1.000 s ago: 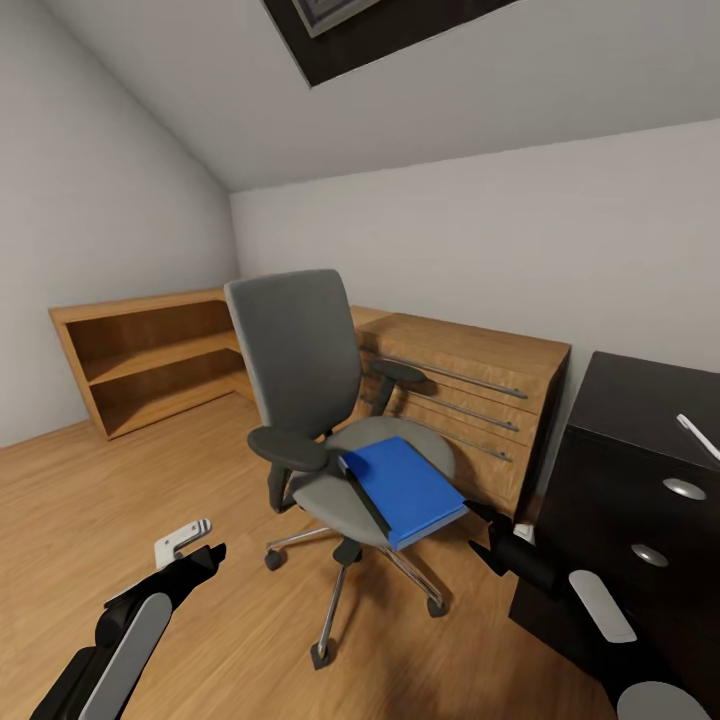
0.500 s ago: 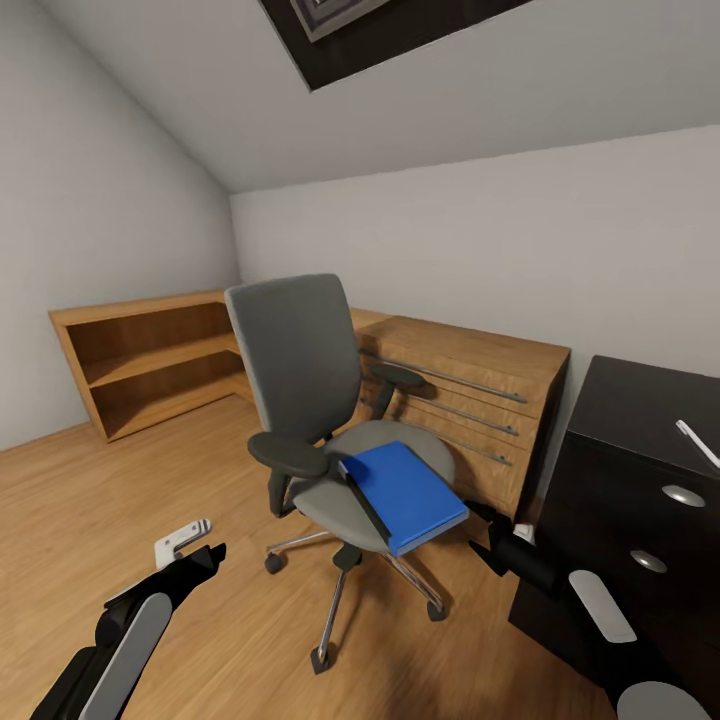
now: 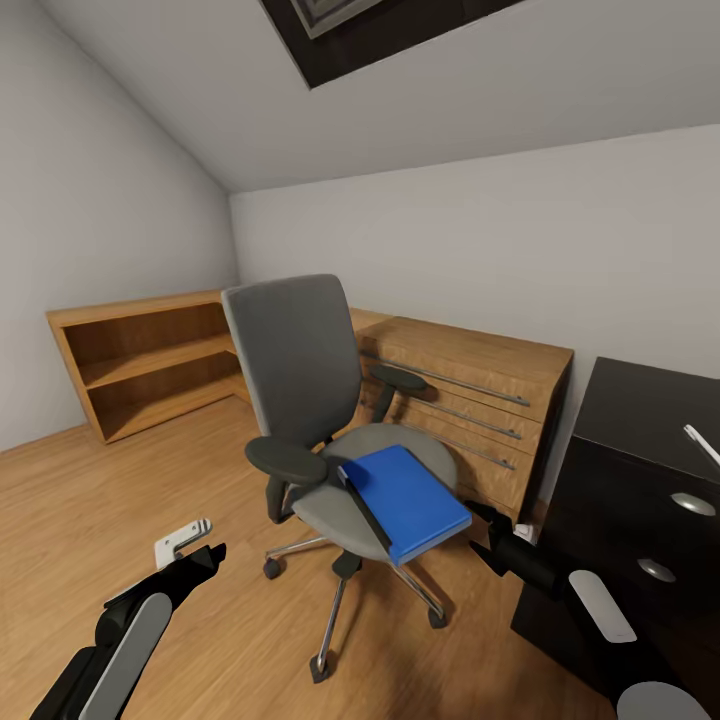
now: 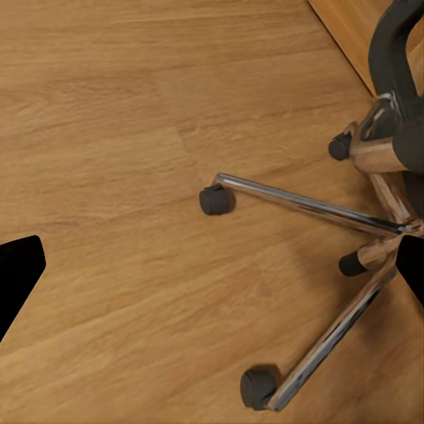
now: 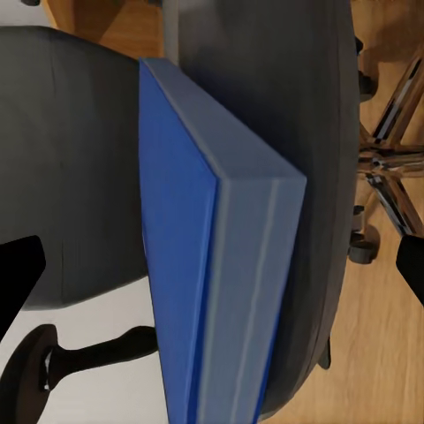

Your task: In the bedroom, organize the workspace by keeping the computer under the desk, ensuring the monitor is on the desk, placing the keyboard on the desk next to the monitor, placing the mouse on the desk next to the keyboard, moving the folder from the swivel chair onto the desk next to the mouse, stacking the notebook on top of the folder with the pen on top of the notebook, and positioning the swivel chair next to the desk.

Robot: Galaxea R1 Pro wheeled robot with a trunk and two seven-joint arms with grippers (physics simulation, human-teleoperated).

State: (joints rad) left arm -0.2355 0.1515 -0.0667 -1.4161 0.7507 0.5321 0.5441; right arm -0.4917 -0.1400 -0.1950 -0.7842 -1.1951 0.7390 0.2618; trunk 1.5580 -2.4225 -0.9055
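Blue folder (image 3: 408, 500) lies flat on my swivel chair's (image 3: 300, 370) grey seat, overhanging its front edge. My right pincer (image 3: 484, 530), fingers apart and empty, sits just beside that edge, likely lined up to grasp it. Black desk (image 3: 640, 420) stands rightward.

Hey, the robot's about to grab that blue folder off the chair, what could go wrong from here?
The swivel chair stands on castors, so a push from the right gripper might roll or spin it away.

The folder lies flat with its corner past the seat's front edge; a nudge could tip it to the floor.

The desk is close beside the right arm, so swinging the folder over might clip its edge or the pen on top.
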